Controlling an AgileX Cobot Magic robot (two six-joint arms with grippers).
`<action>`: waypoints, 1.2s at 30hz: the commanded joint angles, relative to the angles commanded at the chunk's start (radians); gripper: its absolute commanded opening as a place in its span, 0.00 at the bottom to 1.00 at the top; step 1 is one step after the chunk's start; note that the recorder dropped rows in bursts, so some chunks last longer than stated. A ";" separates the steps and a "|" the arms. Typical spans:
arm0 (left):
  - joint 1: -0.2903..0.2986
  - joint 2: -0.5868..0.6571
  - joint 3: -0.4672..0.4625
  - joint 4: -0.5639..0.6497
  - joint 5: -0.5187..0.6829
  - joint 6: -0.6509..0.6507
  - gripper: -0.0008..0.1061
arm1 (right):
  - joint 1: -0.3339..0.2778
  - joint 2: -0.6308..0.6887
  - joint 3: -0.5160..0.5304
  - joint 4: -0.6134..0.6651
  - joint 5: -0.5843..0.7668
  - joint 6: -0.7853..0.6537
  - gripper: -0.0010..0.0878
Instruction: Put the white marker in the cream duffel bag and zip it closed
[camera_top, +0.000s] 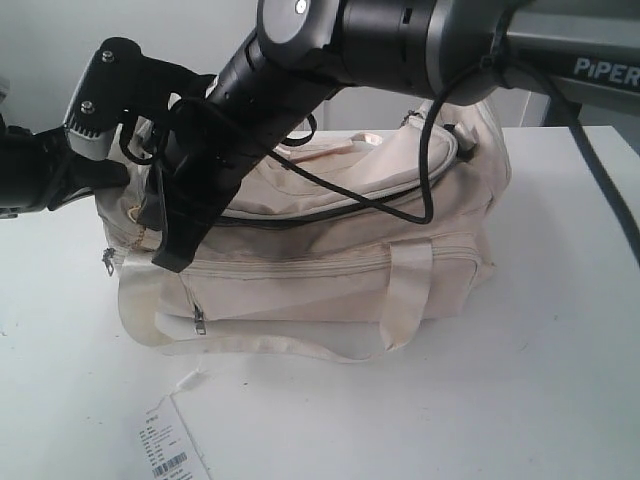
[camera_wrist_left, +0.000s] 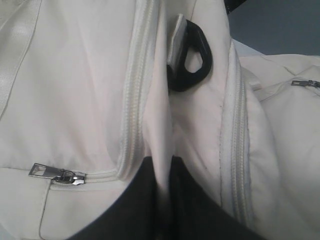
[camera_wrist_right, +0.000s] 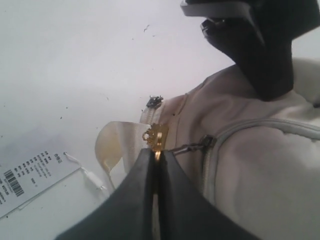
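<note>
**item:** cream duffel bag (camera_top: 330, 270), lying on the white table (camera_top: 520, 400), front pocket facing the exterior camera. a paper tag (camera_top: 170, 452) on a string lies just in front of it.

**white marker:** not visible in any view. judged to be inside the bag, unconfirmed.

**right hand** (camera_wrist_right: 156, 152): reaches across to the bag's left end. jaws are clamped tight on the gold pull tab (camera_wrist_right: 156, 136), which joins by a short chain to the slider (camera_wrist_right: 207, 142) of the top zipper.

**left hand** (camera_wrist_left: 162, 167): fingers pressed together on a fold of the bag's cream fabric beside a zipper track, near the black strap ring (camera_wrist_left: 192, 57).

**zipper:** the track beyond the slider looks closed in the right wrist view. whether the last stretch at the bag's end is closed cannot be told.

**risks noted:**
- the tab is thin and held only by its lower part. a pull off the line of the track could slip it out of the jaws.
- soft fabric may bunch at the curve and jam the slider.
- the left hand's pinch looks like the only counter-tension. if it slips, the whole bag would likely slide on the table instead of zipping.
- a black cable (camera_top: 425, 150) from the right arm drapes over the top flap and could snag or drag it.
- lining, or the marker if it sits near the opening, could catch in the teeth. this cannot be checked from these views.
</note>
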 joint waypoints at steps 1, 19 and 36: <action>0.000 0.000 0.000 0.000 0.000 0.000 0.01 | 0.000 0.000 0.000 0.000 0.002 0.002 0.01; 0.000 0.000 0.000 0.000 0.000 0.009 0.01 | 0.000 0.000 0.000 -0.049 0.035 0.046 0.01; 0.000 0.000 0.000 0.000 0.000 0.012 0.01 | 0.000 -0.028 0.000 -0.081 0.061 0.060 0.01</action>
